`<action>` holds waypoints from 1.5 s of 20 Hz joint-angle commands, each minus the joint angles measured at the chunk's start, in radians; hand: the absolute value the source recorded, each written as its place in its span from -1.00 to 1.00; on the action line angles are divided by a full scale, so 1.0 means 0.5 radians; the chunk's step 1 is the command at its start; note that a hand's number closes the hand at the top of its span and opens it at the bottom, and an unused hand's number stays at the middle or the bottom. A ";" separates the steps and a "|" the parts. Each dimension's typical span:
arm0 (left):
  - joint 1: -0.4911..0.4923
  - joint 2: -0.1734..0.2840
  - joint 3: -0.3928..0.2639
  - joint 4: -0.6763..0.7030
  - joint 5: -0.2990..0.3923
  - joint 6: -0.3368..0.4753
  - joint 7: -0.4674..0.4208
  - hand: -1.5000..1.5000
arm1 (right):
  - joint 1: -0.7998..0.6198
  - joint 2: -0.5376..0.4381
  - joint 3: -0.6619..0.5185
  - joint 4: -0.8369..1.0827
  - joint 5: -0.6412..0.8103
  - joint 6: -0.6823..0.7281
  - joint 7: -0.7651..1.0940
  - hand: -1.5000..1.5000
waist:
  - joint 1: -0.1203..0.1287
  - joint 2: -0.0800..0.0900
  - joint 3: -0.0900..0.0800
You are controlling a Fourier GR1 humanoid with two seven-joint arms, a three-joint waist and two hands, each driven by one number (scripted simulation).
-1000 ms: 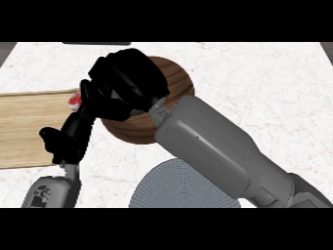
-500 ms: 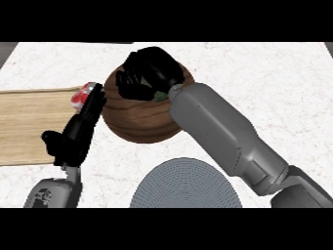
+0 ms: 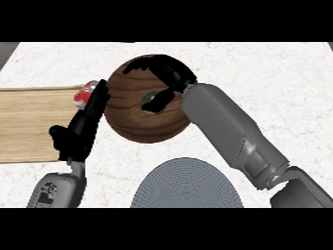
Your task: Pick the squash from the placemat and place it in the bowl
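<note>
right hand: over the bowl, fingers open above the squash
squash: small green patch showing under the fingers, inside the bowl's rim; can't tell if it touches the bowl
left hand: fingers straight, upright beside the bowl's left side
placemat: grey, round, near edge of desk
board: wooden, left of the bowl
red-white item: behind the left fingertips

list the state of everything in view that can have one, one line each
right hand: over the bowl, fingers open above a small green thing, likely the squash
squash: barely visible, inside the bowl's outline, under the right hand
bowl: upright on the counter
left hand: open, fingers straight, resting beside the bowl
placemat: flat on the counter, nothing on its visible part
red and white thing: on the wooden board, half hidden
</note>
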 commanded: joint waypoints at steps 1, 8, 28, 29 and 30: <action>0.022 0.045 0.051 -0.046 0.022 -0.012 0.026 0.00 | -0.016 0.001 -0.197 0.071 -0.136 0.023 -0.293 -1.00 | -0.028 -0.010 0.001; -0.021 0.024 0.059 -0.019 0.035 -0.016 0.057 0.00 | -0.201 0.001 -0.405 0.060 -0.486 0.025 -0.128 -1.00 | -0.031 -0.019 0.000; 0.069 0.019 0.050 -0.043 -0.036 -0.002 -0.029 0.00 | -0.013 -0.455 -0.656 0.365 -0.474 1.027 -0.573 -1.00 | -0.067 -0.020 0.001; 0.049 0.023 0.099 0.064 0.014 -0.034 -0.084 0.00 | 0.061 -0.447 -0.639 0.357 -0.455 1.056 -0.622 -1.00 | -0.076 -0.021 0.000; 0.160 0.041 0.093 -0.049 0.013 -0.037 -0.088 0.00 | 0.027 -0.418 -0.655 0.340 -0.453 1.036 -0.577 -1.00 | -0.070 -0.025 0.000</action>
